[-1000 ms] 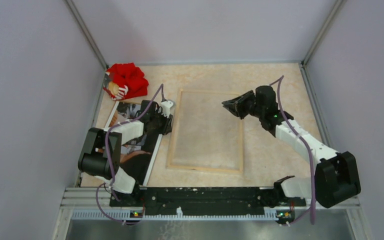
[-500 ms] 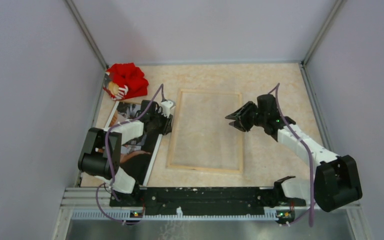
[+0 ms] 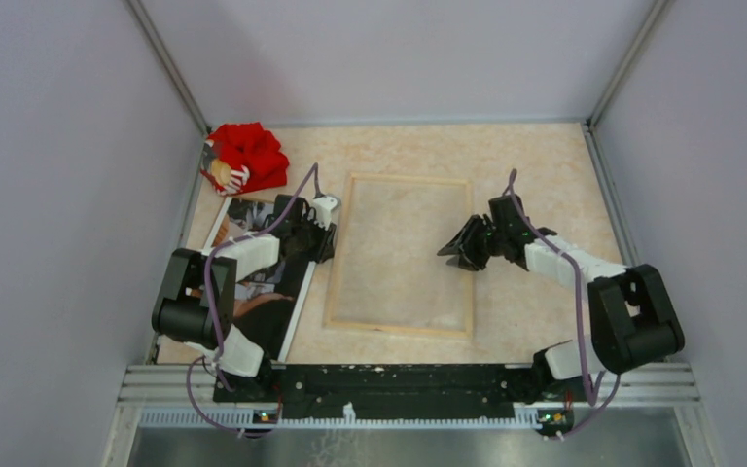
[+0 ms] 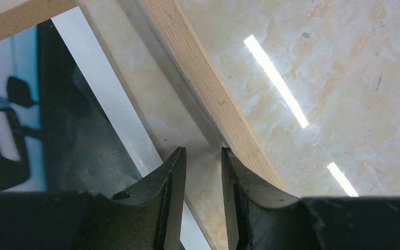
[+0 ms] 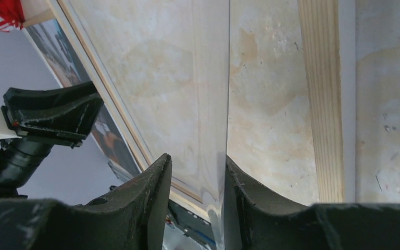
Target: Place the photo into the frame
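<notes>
Recorded descent of right arm from above tabletop [image 3: 545,165] to frame's [image 3: 399,328] right rail. Found right fingers [image 5: 153,192] spread, thin sheet edge [image 5: 227,104] between them, unclamped. Found left fingers [image 4: 169,182] unmoved, slightly apart, empty, over bare strip between photo [image 3: 282,302] and frame's left rail. Located photo flat on tabletop, left of frame, outside it.

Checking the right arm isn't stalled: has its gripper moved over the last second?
Yes. The right gripper came toward the near edge, along the right rail of the frame, to about its middle.
</notes>
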